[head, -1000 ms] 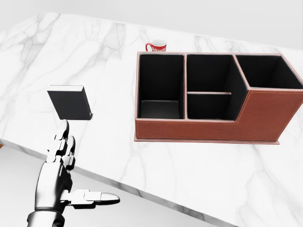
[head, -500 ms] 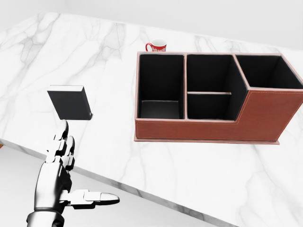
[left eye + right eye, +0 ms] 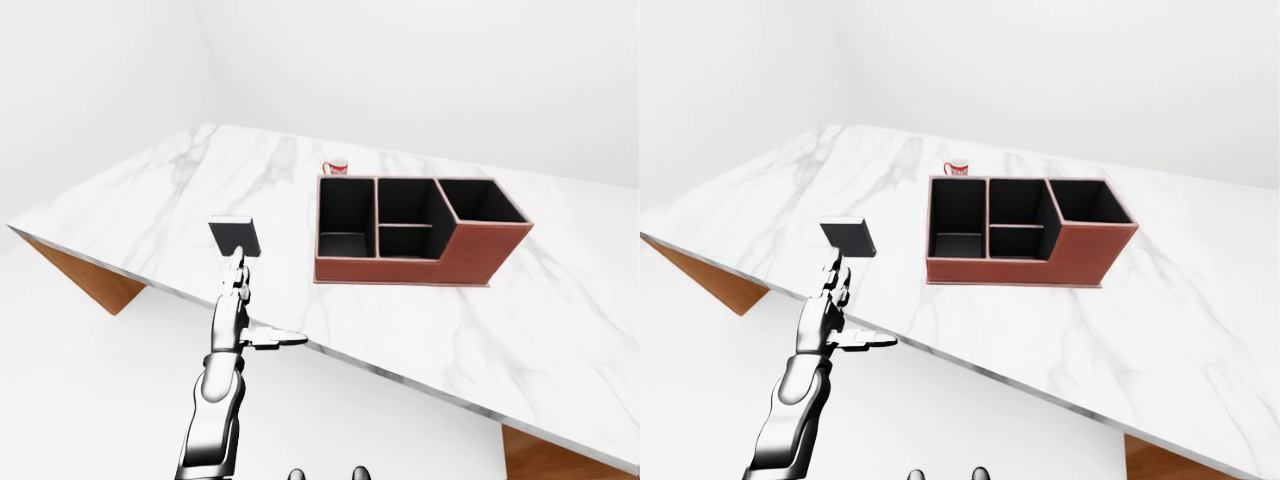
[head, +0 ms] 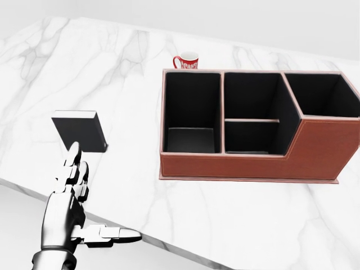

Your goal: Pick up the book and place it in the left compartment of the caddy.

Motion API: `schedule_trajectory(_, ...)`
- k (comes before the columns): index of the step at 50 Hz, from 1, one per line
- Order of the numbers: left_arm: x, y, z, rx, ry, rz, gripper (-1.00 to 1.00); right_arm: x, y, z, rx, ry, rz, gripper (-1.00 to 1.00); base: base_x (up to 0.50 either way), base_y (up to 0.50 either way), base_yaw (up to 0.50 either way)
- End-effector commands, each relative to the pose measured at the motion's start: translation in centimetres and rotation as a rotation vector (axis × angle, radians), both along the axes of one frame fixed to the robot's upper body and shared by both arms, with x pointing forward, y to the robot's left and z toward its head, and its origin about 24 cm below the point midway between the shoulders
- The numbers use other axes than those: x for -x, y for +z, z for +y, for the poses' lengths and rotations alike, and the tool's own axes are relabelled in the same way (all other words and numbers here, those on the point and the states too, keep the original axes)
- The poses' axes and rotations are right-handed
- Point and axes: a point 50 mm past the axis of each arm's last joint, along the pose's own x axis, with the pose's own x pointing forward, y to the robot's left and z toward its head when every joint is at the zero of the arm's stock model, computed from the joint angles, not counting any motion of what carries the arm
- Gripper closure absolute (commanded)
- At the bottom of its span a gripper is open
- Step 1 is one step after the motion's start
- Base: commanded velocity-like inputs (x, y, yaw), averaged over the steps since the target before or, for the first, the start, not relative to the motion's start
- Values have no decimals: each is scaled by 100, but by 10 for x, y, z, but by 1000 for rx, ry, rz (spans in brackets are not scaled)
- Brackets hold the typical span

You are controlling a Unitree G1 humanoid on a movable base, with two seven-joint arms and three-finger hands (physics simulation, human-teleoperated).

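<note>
In the head view the book point(image 4: 80, 130), dark-covered with white page edges, stands upright on the white marble table point(image 4: 112, 73), left of centre. My left hand point(image 4: 79, 197) comes up from the bottom left, open, with its fingers point(image 4: 73, 166) stretched toward the book's lower edge and the thumb held out to the right. The fingertips reach the book's lower edge in the picture and hold nothing. To the right stands the brown leather caddy point(image 4: 315, 154) with black compartments. Its left compartment point(image 4: 191, 107) is tall and holds nothing. Only the fingertips of my right hand show, at the bottom edge of the eye views.
A red and white mug point(image 4: 187, 61) stands just above the caddy's upper left corner. The table's near edge point(image 4: 169, 247) runs diagonally past my hand. Wooden table supports point(image 3: 85, 280) show below the slab, with white floor around them.
The whole head view has shifted: book, caddy and mug sit slightly lower and larger, so the camera moved. My left hand keeps its open pose, fingertips nearer the book.
</note>
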Motion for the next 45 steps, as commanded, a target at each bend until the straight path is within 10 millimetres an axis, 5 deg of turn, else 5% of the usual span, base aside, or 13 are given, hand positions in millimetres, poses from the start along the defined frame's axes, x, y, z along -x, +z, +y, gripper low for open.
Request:
schedule_trajectory(1, 1, 1, 0, -2, -1, -2, -100, -1, 0, 0, 2, 1, 3, -100, 23, 10, 0)
schedule_trajectory(45, 2, 3, -1, 2, -9, -20, -100, -2, -2, -1, -2, -9, 15, -100, 23, 10, 0)
